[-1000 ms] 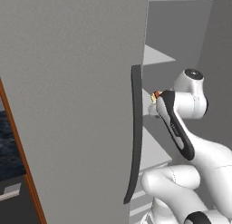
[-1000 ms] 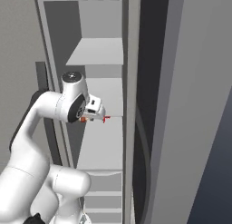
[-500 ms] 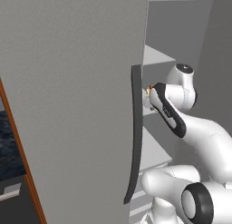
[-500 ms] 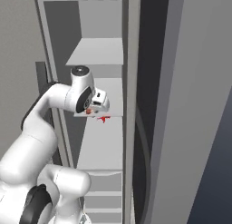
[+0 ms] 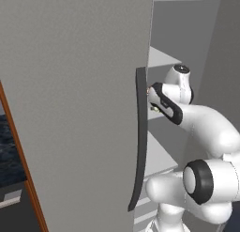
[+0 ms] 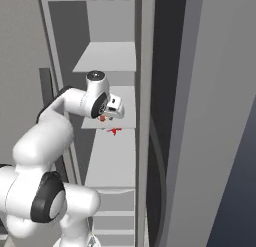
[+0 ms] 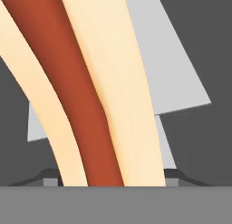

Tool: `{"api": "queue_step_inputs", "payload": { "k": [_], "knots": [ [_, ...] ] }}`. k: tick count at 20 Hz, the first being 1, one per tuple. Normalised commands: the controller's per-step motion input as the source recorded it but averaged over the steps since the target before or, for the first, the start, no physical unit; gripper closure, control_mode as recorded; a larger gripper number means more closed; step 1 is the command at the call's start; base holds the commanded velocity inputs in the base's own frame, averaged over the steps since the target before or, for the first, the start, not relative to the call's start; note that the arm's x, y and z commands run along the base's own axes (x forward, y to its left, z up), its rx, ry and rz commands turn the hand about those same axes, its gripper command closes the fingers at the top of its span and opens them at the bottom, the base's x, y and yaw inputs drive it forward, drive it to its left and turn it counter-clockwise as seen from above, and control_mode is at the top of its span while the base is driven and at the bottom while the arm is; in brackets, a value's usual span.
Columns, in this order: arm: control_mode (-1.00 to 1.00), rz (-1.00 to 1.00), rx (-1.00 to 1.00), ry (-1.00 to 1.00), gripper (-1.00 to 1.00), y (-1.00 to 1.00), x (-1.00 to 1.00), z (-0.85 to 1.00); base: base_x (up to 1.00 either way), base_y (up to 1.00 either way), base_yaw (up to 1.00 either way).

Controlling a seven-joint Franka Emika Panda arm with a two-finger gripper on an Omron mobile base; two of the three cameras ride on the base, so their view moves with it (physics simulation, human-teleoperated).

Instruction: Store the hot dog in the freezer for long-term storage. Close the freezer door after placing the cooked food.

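Note:
The hot dog [image 7: 90, 96], tan bun around a reddish-brown sausage, runs close up through the hand view. My gripper [image 7: 111, 177] is shut on it, with only the fingertips [image 7: 50, 175] peeking out at the bottom. In the right base view the gripper [image 6: 106, 116] hangs just above a middle shelf [image 6: 112, 156] inside the freezer [image 6: 107, 56]. The freezer door [image 5: 70, 109] stands swung open, and the closed door's long dark handle [image 5: 139, 132] is just left of my hand in the left base view. A bit of the hot dog [image 5: 149, 91] shows at the door's edge.
White-grey shelves [image 6: 107, 58] stack above and below my hand, with drawers [image 6: 112, 211] at the bottom. The plain grey door [image 6: 210, 116] on the left is closed. A brown wooden cabinet edge [image 5: 23, 179] stands to the left of the closed door.
My arm has reached further into the freezer. The hand with the hot dog has moved inward and slightly up over the middle shelf, and the elbow has swung forward.

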Motion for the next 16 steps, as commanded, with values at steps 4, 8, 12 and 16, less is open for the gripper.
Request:
{"api": "queue_step_inputs", "payload": {
  "k": [4, 8, 12, 16],
  "knots": [
    [-1.00, 0.00, 0.00, 0.00, 1.00, 0.00, 0.42, -0.41, 0.00, 0.00, 0.00],
    [-1.00, 0.00, 0.00, 0.00, 1.00, 0.00, 0.41, -0.32, 0.00, 0.00, 0.00],
    [-1.00, 0.00, 0.00, 0.00, 1.00, 0.00, 0.46, -0.07, 0.00, 0.00, 0.00],
    [-1.00, 0.00, 0.00, 0.00, 1.00, 0.00, 0.52, -0.17, 0.00, 0.00, 0.00]
  ]
}}
